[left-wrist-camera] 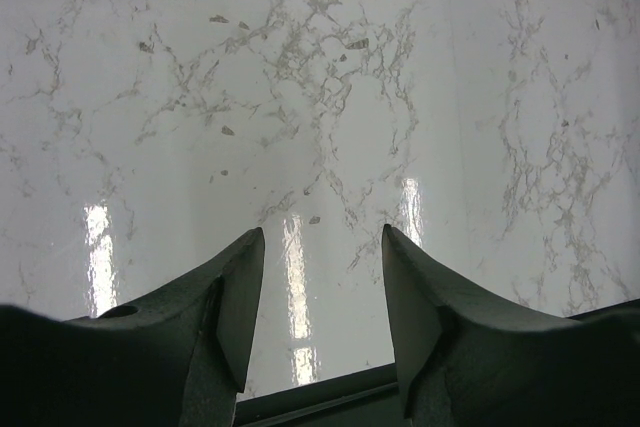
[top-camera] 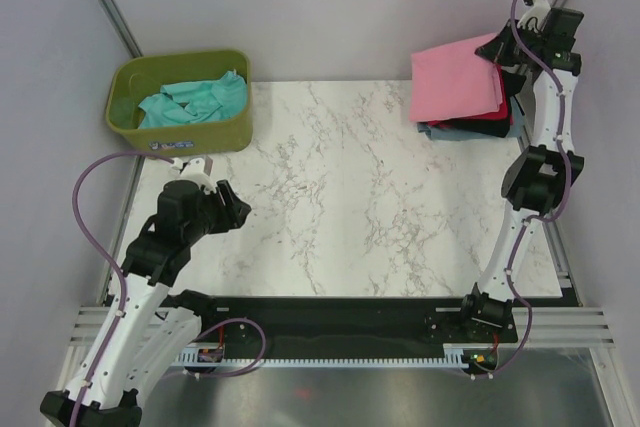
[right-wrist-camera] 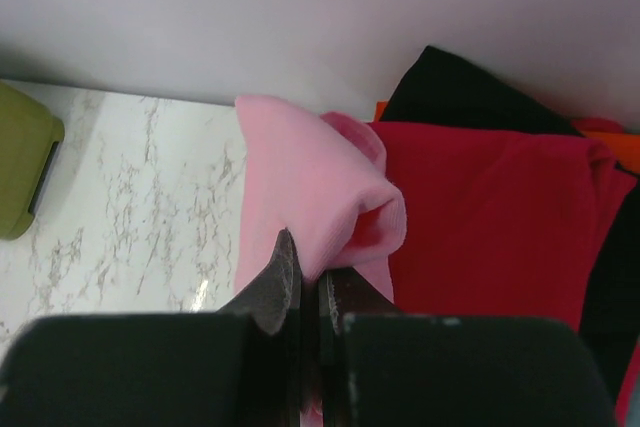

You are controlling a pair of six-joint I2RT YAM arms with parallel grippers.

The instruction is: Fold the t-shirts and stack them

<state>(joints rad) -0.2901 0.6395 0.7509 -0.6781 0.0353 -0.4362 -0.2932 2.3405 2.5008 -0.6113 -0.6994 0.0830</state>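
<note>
**A:** At two o'clock on the table, your large pink t-shirt (top-camera: 455,82) lies folded on the red t-shirt (top-camera: 490,119). It should handle soft, light and floppy. Your right gripper (right-wrist-camera: 306,265) is pinched onto its folded edge.

**B:** The teal t-shirt (top-camera: 195,99)?

**A:** Crumpled in the tub (top-camera: 180,135) at ten o'clock; take a hem. Your left gripper (left-wrist-camera: 322,232) hangs open, empty.

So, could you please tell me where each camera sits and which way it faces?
Top external: above and behind the robot, looking down on the marble table; left arm and right arm show.
Left wrist: on the left arm, facing bare marble; the open left gripper shows.
Right wrist: on the right arm, facing the stack; the right gripper pinches the pink t-shirt.
Shared: top and right wrist both show the pink t-shirt and olive tub.
</note>
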